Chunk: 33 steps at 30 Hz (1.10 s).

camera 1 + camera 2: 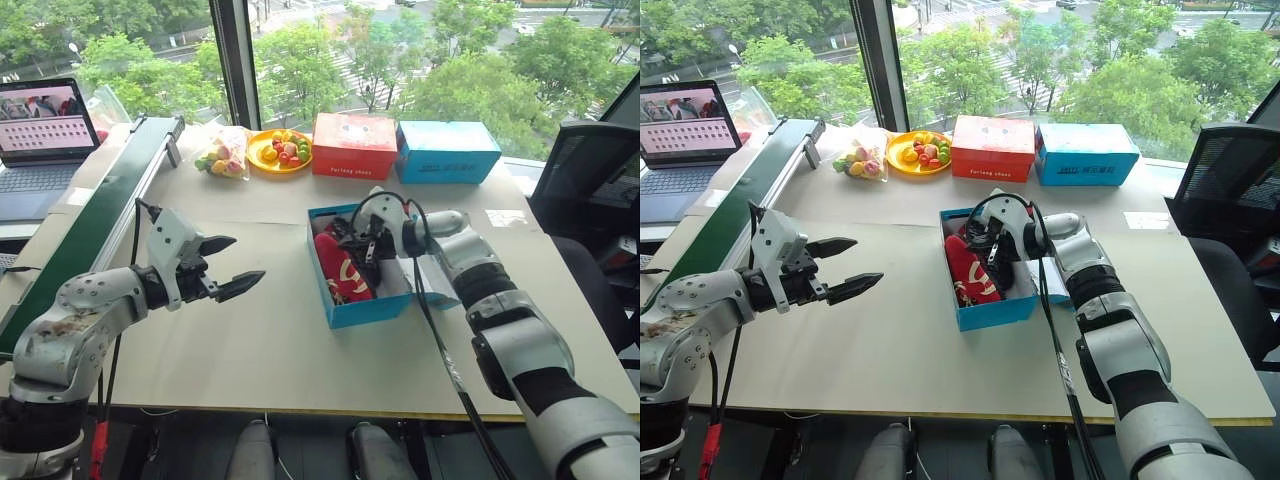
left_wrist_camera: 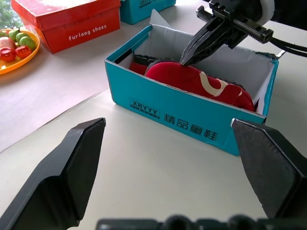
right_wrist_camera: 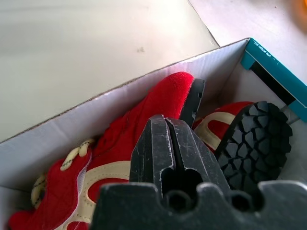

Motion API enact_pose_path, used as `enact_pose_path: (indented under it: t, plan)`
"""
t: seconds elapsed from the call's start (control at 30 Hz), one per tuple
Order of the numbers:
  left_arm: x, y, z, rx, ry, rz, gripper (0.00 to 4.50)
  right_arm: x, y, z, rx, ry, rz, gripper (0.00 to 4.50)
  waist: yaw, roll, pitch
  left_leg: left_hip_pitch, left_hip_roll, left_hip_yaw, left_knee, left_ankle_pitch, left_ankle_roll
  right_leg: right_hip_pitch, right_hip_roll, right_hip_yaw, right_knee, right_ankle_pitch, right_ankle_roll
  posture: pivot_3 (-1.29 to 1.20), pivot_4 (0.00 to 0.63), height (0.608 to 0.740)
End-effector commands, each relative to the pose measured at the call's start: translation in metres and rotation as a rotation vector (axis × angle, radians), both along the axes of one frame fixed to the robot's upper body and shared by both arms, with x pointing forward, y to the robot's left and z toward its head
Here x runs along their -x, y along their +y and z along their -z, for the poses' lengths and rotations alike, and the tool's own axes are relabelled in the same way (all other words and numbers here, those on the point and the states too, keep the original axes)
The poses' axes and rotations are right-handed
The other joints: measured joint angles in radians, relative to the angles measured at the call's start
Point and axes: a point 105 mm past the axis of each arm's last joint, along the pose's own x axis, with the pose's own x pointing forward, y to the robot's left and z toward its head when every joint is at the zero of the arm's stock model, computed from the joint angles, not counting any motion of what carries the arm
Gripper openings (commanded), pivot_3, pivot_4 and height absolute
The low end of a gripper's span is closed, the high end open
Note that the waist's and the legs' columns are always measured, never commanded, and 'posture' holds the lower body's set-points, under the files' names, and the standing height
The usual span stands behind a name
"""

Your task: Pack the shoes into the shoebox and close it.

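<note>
The blue shoebox stands open in the middle of the table, its lid lying out to its right under my right arm. Both red shoes lie inside. In the right wrist view one shoe lies on its side and the other shows its black sole. My right gripper reaches into the box from the right, shut, with nothing between its fingers. Its tips rest at the top of a shoe. My left gripper hovers open over bare table to the left of the box.
A red box, a light-blue box and a yellow plate of fruit stand along the far edge by the window. A laptop and a green strip sit on the left. An office chair stands on the right.
</note>
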Motion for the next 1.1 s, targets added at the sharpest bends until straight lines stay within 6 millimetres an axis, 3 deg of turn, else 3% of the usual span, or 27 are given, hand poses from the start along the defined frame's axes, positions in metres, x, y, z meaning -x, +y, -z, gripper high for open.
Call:
enact_pose_path:
  t: [0.03, 0.17, 0.27, 0.37, 0.43, 0.5, 0.6, 0.7, 0.87, 0.93, 0.97, 1.1]
  plan:
    - [0.004, -0.004, -0.01, -0.004, -0.044, 0.006, 4.5, -0.003, -0.007, 0.038, 0.198, -0.046, 0.047, 0.04, -0.006, 0.0, 0.0, 0.001, 0.0, 0.0, 0.0, 0.0, 0.0, 0.001, 0.0, 0.0, 0.0, 0.0, 0.0, 0.0, 0.15, 0.74]
    - [0.003, -0.007, -0.01, -0.001, -0.039, 0.02, 4.5, -0.002, -0.011, 0.055, 0.3, -0.088, 0.04, 0.04, -0.014, -0.001, -0.001, 0.007, 0.0, 0.0, 0.0, 0.0, 0.0, 0.005, 0.0, 0.0, 0.0, 0.0, 0.0, 0.0, 0.15, 0.74]
    - [0.003, -0.01, -0.01, -0.009, -0.032, 0.048, 4.5, -0.001, -0.006, 0.048, 0.246, -0.098, 0.028, 0.04, -0.014, -0.001, -0.001, 0.02, 0.0, 0.0, -0.001, 0.0, 0.0, 0.019, 0.0, 0.0, -0.001, -0.003, 0.003, 0.0, 0.15, 0.74]
    - [0.0, -0.014, -0.009, -0.017, -0.022, 0.081, 4.5, 0.002, -0.005, 0.017, 0.113, -0.111, 0.0, 0.04, -0.009, -0.001, -0.001, 0.021, 0.0, 0.0, -0.001, 0.0, -0.001, 0.019, 0.0, 0.0, 0.0, -0.006, 0.006, 0.0, 0.15, 0.74]
    - [-0.004, -0.018, -0.009, -0.026, -0.017, 0.112, 4.5, 0.015, -0.008, -0.028, -0.061, -0.097, -0.03, 0.04, -0.002, -0.001, -0.001, 0.02, 0.0, 0.0, -0.001, 0.0, 0.0, 0.019, 0.0, 0.0, 0.0, -0.006, 0.006, 0.0, 0.15, 0.74]
    - [-0.007, -0.022, -0.009, -0.027, -0.009, 0.146, 4.5, 0.035, -0.018, -0.068, -0.215, -0.059, -0.035, 0.04, 0.006, 0.001, 0.0, 0.016, 0.0, 0.0, -0.001, 0.0, 0.0, 0.016, 0.0, 0.0, 0.0, -0.005, 0.006, 0.0, 0.15, 0.74]
    - [-0.011, -0.03, -0.009, -0.034, 0.001, 0.206, 4.5, 0.079, -0.046, -0.087, -0.313, 0.097, -0.016, 0.04, 0.018, 0.005, 0.003, 0.008, -0.001, 0.0, -0.001, 0.0, 0.0, 0.009, -0.001, 0.001, 0.0, -0.003, 0.002, 0.0, 0.15, 0.74]
    - [-0.014, -0.033, -0.009, -0.039, 0.008, 0.242, 4.5, 0.11, -0.059, -0.079, -0.327, 0.237, 0.014, 0.04, 0.025, 0.004, 0.002, 0.002, 0.0, 0.0, -0.002, -0.001, 0.002, 0.002, 0.0, 0.0, 0.0, -0.003, 0.001, 0.0, 0.15, 0.74]
    - [-0.018, -0.043, -0.01, -0.063, 0.028, 0.341, 4.5, 0.162, -0.101, -0.005, -0.295, 0.498, 0.233, 0.04, 0.036, 0.003, 0.002, 0.0, -0.001, -0.001, 0.001, -0.002, 0.003, 0.003, -0.001, 0.0, -0.001, -0.004, 0.001, 0.0, 0.15, 0.74]
    - [-0.02, -0.043, -0.011, -0.07, 0.029, 0.354, 4.5, 0.166, -0.105, 0.009, -0.338, 0.522, 0.295, 0.04, 0.023, 0.004, 0.002, -0.001, -0.003, 0.0, 0.003, -0.002, 0.003, 0.001, -0.002, 0.003, 0.0, -0.004, 0.004, 0.0, 0.15, 0.74]
    - [-0.022, -0.044, -0.011, -0.075, 0.029, 0.359, 4.5, 0.163, -0.108, 0.017, -0.366, 0.517, 0.346, 0.04, 0.019, 0.004, 0.002, 0.001, -0.003, 0.0, 0.005, -0.002, 0.003, 0.001, 0.0, 0.006, 0.0, -0.006, 0.011, 0.0, 0.15, 0.74]
    - [-0.025, -0.046, -0.013, -0.082, 0.025, 0.371, 4.5, 0.147, -0.12, 0.045, -0.422, 0.485, 0.512, 0.04, 0.003, 0.002, 0.001, 0.006, -0.003, -0.001, 0.006, -0.002, 0.004, 0.005, 0.001, 0.007, 0.0, -0.003, 0.012, 0.0, 0.15, 0.74]
